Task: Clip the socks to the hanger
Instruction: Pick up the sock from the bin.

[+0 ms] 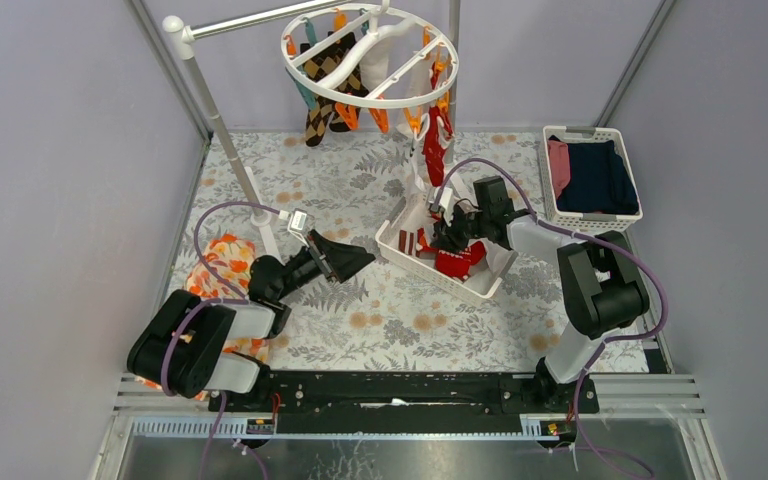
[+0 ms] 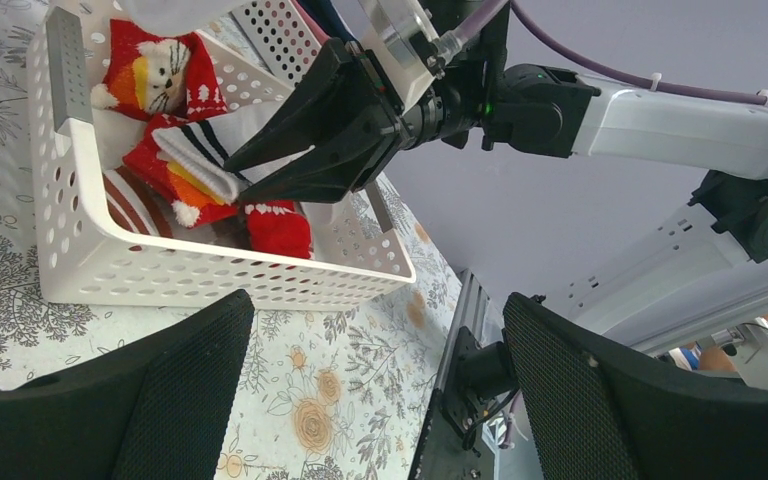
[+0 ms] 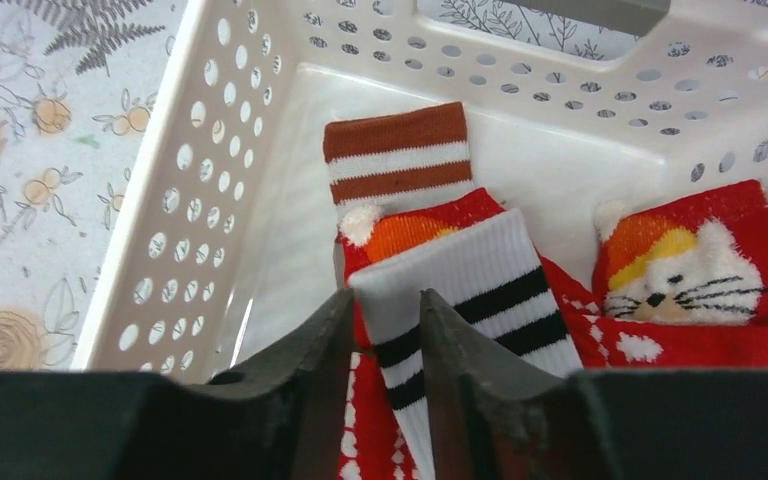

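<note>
Socks in the basket: a ribbed white sock with black stripes [image 3: 490, 285] lies over red Christmas knits, one of them a cat-face sock [image 3: 680, 275]. A brown-striped cuff [image 3: 395, 150] shows behind. Their toes are buried or cut off.
Right gripper [image 3: 385, 305]: the dark fingers straddle the white sock's cuff, a narrow gap apart. Whether they press it cannot be told.
Perforated basket [image 3: 210, 200]: white plastic with rounded corners, mid-table.
Hanger [image 1: 365, 101]: a round white ring at the back with argyle socks [image 1: 322, 110] and a red sock [image 1: 434, 150] dangling from it. The clips are orange.
Left gripper [image 2: 375, 330]: the jaws are spread wide with nothing between them, and the pads are finely textured. It sits well above the floral tablecloth [image 2: 310, 420].
</note>
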